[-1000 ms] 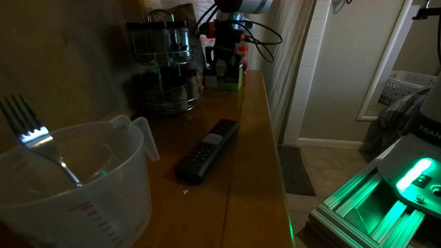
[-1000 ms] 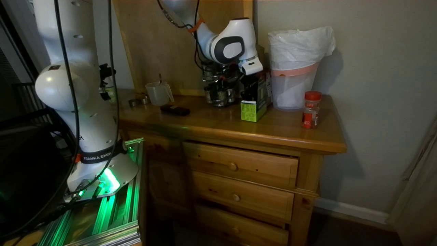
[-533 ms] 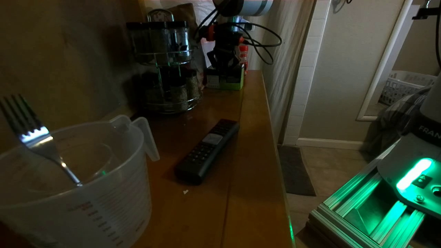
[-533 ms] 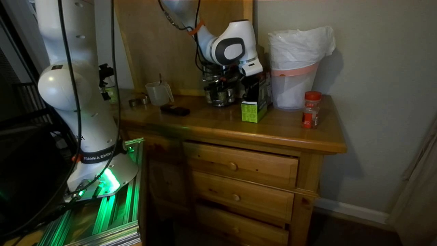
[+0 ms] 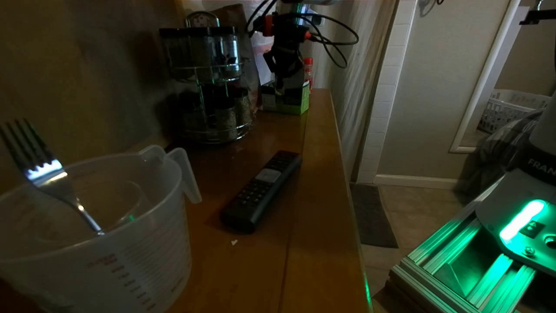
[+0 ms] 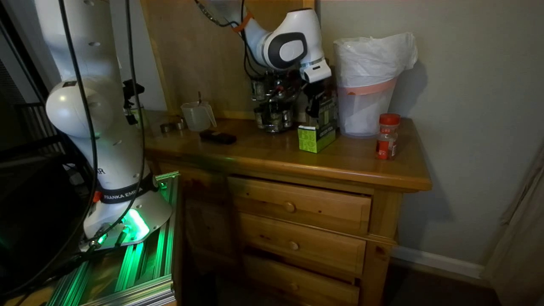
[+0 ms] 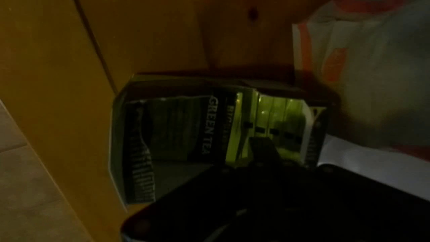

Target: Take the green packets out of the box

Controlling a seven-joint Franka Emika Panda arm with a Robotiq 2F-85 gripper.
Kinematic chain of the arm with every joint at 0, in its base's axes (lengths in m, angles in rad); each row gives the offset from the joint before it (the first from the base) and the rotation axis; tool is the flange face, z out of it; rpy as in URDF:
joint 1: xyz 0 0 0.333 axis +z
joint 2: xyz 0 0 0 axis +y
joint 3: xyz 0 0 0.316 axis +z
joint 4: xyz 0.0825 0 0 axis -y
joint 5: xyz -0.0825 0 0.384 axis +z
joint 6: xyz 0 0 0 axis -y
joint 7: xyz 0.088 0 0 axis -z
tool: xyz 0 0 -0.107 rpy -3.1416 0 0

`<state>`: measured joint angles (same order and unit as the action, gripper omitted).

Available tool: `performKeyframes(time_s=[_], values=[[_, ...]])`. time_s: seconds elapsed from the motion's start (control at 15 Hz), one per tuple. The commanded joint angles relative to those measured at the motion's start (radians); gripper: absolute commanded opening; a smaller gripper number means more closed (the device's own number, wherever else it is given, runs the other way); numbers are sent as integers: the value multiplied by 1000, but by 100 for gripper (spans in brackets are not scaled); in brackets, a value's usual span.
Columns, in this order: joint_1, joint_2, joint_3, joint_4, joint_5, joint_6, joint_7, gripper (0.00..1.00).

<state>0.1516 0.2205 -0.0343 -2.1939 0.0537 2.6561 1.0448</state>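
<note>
In an exterior view we are seeing a broad golden-brown wooden chest of drawers (image 6: 323,208), its knotted fronts bearing round knobs. A smooth-shelled, white jointed robot arm (image 6: 299,25) is arching over its top. A translucent plastic pail (image 6: 365,112) with a pink band is standing at the back, wearing a crinkled white plastic bag (image 6: 374,59). At 9 o'clock from the pail, a two-tiered metal rack of glass jars (image 6: 274,114) is standing; farther toward 9 o'clock we are finding a cloudy plastic measuring jug (image 6: 197,118).

In the wrist view an angular black gripper (image 7: 262,143) is pointing in from 6 o'clock. Its two tips are resting together; whether they are pinching anything, we cannot tell in the dimness.

In an exterior view, at 4 o'clock from the rack, a rectangular cardboard box (image 6: 314,140) in bright green and black is sitting beneath the gripper. At 3 o'clock from the box a clear, red-capped jar (image 6: 386,140) is standing upright; at 9 o'clock a black plastic remote (image 6: 217,137) is lying flat. A shiny metal fork (image 5: 61,187) is leaning in the jug, tines toward 11 o'clock.

Thin, glossy yellow-green packets (image 7: 278,114) are standing in a row inside the box, filling its 3 o'clock end in the wrist view, where the gripper's tips are overlapping them to our eye.
</note>
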Motion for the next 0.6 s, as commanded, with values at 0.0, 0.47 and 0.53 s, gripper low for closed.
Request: performKeyframes(time_s=[0.0,0.47,0.53], values=[[-51,-112,28,2,76,-128,-107,0],[-65,-129,45,20,100,-357,-179,33],[-62,-118,53,13,112,-350,-183,41]])
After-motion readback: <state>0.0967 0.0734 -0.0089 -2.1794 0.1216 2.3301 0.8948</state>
